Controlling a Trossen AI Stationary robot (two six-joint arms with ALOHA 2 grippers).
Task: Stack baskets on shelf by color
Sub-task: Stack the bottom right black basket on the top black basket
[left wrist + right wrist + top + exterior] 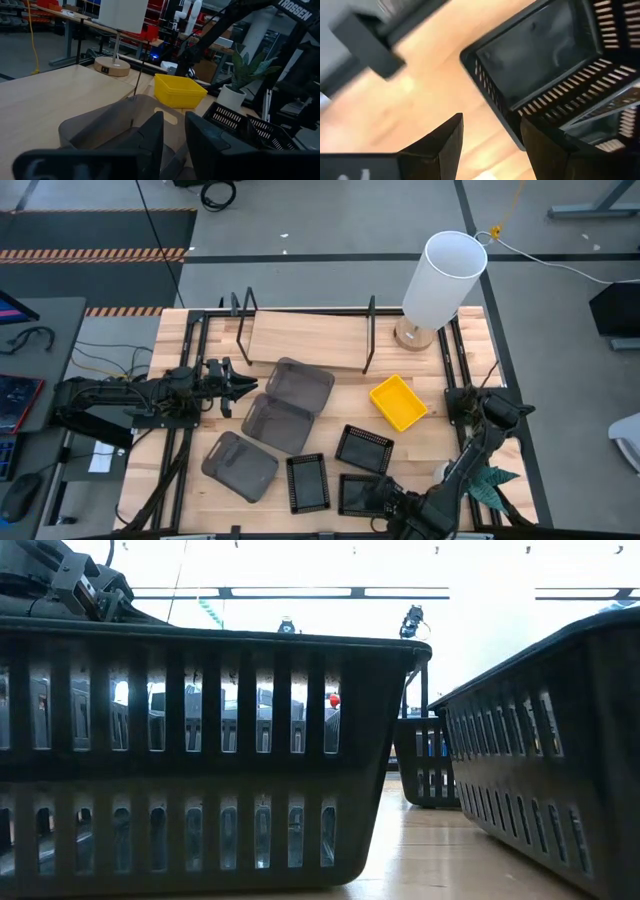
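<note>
The left pincer (243,387), fingers slightly parted, holds nothing and sits just beside two overlapping grey baskets (287,404) mid-surface. A third grey basket (240,465) lies nearer the front. Behind them stands the bare shelf (305,338). One yellow basket (399,402) rests right of centre. Three black baskets (338,472) cluster in front, where the right pincer (385,498) hovers open over one.
</note>
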